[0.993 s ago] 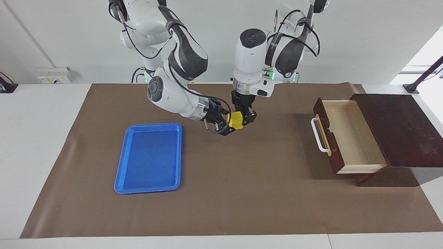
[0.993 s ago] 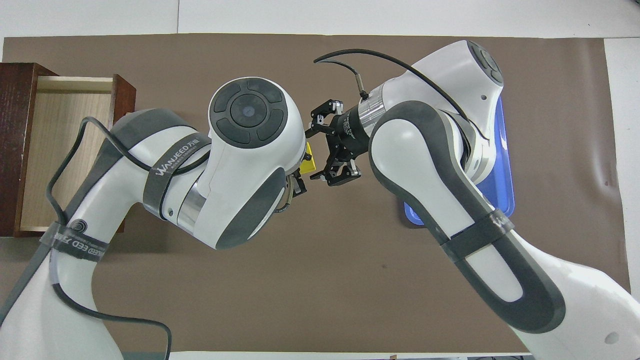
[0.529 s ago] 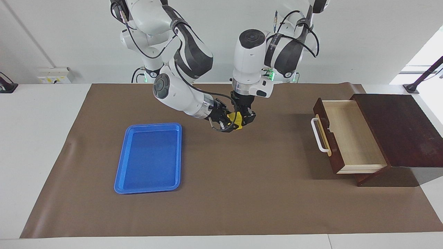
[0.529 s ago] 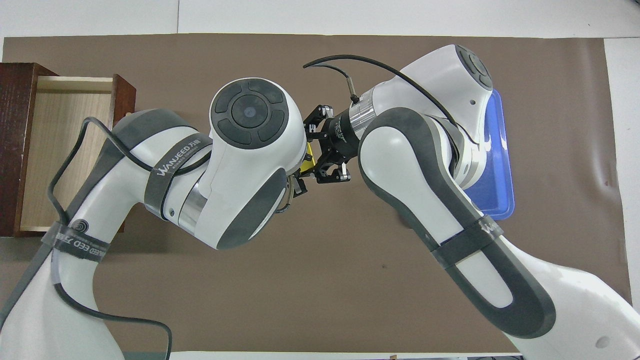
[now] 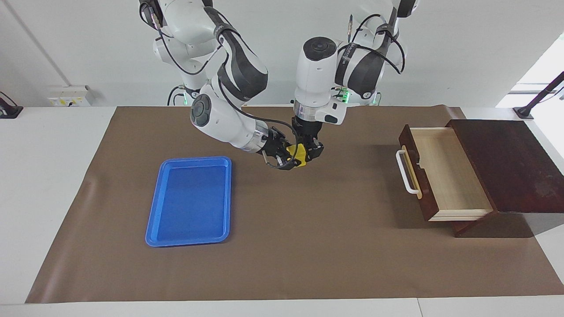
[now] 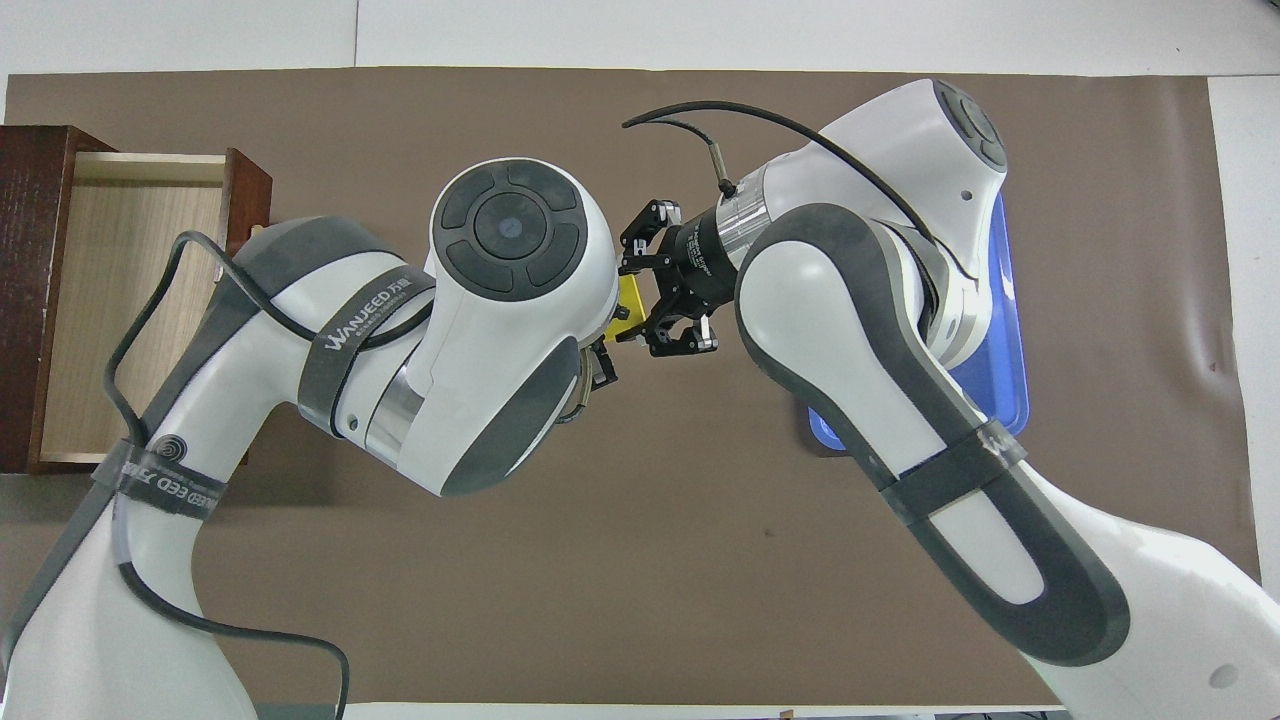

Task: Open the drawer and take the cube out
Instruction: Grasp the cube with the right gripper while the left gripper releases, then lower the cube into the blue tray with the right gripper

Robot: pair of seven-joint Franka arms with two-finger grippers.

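**Two grippers meet on one yellow cube above the mat**

Two arms converge over the middle of the brown table mat (image 5: 282, 246), and the facing view reads across as follows. Toward the right arm's end of the table lies the flat blue plastic tray (image 5: 190, 201), resting on the mat with nothing in it. Next comes the right gripper (image 5: 286, 157), reaching in sideways from its white arm; its dark fingers sit around the small solid bright-yellow cube (image 5: 298, 154), though whether they press on it cannot be told. The cube is up in the air over the bare mat, between the tray and the drawer. Meeting it from above is the left gripper (image 5: 308, 152), pointing straight down from its wrist, its fingers opening at the cube.

Toward the left arm's end of the table, the dark reddish-brown wooden drawer (image 5: 445, 171) stands pulled out of its dark wooden box (image 5: 506, 165), its pale light-wood interior showing no contents. Its white bar handle (image 5: 404, 172) faces the middle of the table.

In the overhead view the left arm's big white joint covers most of the left gripper; a sliver of the cube (image 6: 628, 305) shows beside the right gripper (image 6: 650, 300), whose black fingers flank it.
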